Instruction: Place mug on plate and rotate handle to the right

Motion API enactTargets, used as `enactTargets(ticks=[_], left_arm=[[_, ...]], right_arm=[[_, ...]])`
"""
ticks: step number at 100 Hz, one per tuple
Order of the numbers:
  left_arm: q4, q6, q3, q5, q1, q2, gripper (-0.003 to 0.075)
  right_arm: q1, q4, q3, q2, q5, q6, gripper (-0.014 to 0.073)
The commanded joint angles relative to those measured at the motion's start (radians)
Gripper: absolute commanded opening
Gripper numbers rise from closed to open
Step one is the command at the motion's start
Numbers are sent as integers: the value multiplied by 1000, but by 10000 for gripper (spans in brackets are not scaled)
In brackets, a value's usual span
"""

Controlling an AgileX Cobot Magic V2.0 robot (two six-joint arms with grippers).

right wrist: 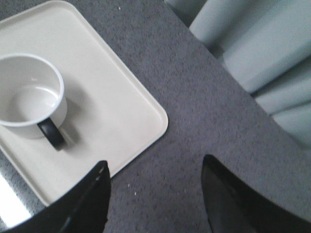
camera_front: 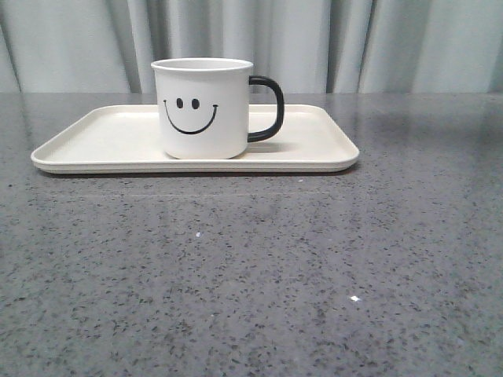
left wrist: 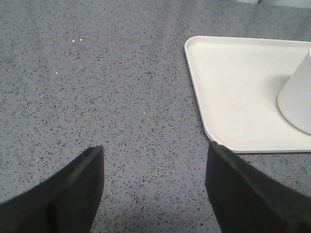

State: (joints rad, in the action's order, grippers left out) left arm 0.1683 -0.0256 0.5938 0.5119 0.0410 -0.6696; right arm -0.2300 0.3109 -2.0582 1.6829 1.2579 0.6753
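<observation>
The white mug [camera_front: 206, 108] with a black smiley face stands upright near the middle of the cream plate [camera_front: 102, 145]. Its black handle [camera_front: 269, 107] points to the right in the front view. From the right wrist the mug [right wrist: 29, 94] is seen from above, empty, its handle [right wrist: 51, 133] toward the camera, on the plate [right wrist: 121, 104]. My right gripper [right wrist: 154, 167] hangs open over bare table beside the plate's corner, holding nothing. My left gripper [left wrist: 154, 151] is open over the table next to the plate [left wrist: 233, 87]; part of the mug [left wrist: 297, 97] shows there. The right gripper appears in the front view.
A grey speckled tabletop [camera_front: 259, 267] stretches in front of the plate. Pale curtains [camera_front: 354, 39] hang behind the table's far edge, with the curtains [right wrist: 262, 53] close to the right gripper.
</observation>
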Motion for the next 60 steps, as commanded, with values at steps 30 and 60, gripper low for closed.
enactTargets(ticks=[30, 60], left_arm=[[8, -2, 27, -68, -2, 2, 439], [8, -2, 27, -68, -2, 2, 439]], right_arm=[[76, 3, 561, -413, -250, -87, 428], [76, 3, 1015, -728, -572, -176, 428]])
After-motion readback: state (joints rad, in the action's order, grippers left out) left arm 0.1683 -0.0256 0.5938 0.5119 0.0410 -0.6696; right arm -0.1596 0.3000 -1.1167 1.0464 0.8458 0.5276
